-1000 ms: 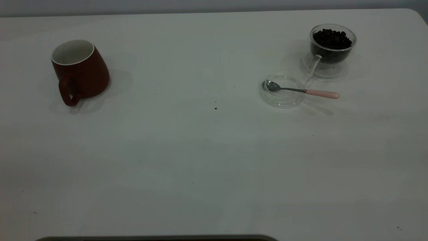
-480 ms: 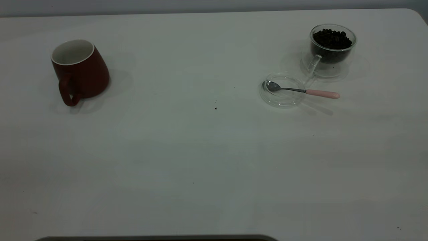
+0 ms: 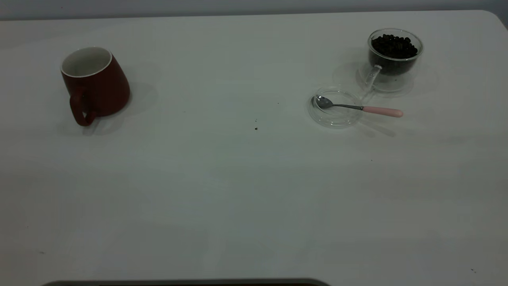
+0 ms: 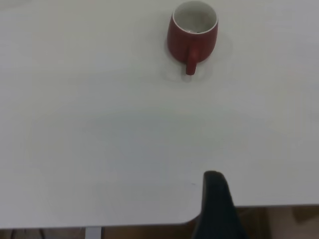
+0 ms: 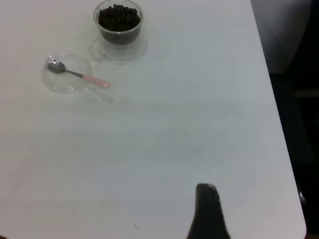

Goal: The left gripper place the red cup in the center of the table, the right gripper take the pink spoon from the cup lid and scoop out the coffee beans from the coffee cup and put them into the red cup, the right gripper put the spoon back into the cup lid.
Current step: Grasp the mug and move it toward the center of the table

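Nothing has shifted on the table [image 3: 222,190] since a second ago. Far left, the red cup [image 3: 95,83] looks heavy, glazed, slippery; its handle suits gripping. Each claw shows one dark finger, so I cannot tell its opening.

Exterior view: high, looks obliquely down across the table [image 3: 222,190]. Left wrist view: from beyond the table edge, faces the red cup [image 4: 192,36], well ahead of its jaws; shared with exterior [image 3: 94,83]. Right wrist view: likewise distant, faces the coffee cup [image 5: 118,25] and cup lid [image 5: 65,74], also shared.
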Motion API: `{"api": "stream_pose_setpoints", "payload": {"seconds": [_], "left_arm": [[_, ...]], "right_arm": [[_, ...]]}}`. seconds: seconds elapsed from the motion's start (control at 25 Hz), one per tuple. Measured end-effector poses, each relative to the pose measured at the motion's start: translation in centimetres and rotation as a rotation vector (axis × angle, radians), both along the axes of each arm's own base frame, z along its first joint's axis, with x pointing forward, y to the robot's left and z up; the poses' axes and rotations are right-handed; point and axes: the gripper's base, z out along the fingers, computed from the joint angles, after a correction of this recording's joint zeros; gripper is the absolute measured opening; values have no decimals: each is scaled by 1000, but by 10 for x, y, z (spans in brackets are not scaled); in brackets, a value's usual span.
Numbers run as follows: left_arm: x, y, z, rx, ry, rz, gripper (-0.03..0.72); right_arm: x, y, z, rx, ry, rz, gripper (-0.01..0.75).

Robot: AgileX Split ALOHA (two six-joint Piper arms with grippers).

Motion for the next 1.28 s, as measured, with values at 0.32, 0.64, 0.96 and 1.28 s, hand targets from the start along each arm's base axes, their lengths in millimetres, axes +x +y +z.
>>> {"api": "stream_pose_setpoints", "payload": {"seconds": [0.32,0.64,0.96,1.28], "left_arm": [[99,-7,44,39,165,-18,569],[206,-8,26,258,344,-152,569],[297,0,-19,573,533,-352,569],[372,-4,-93,826,650,-784,569]], "right_arm": [[0,0,0,0,0,0,591],[0,0,0,0,0,0,591],[0,0,0,0,0,0,591],[0,0,0,0,0,0,591]]}}
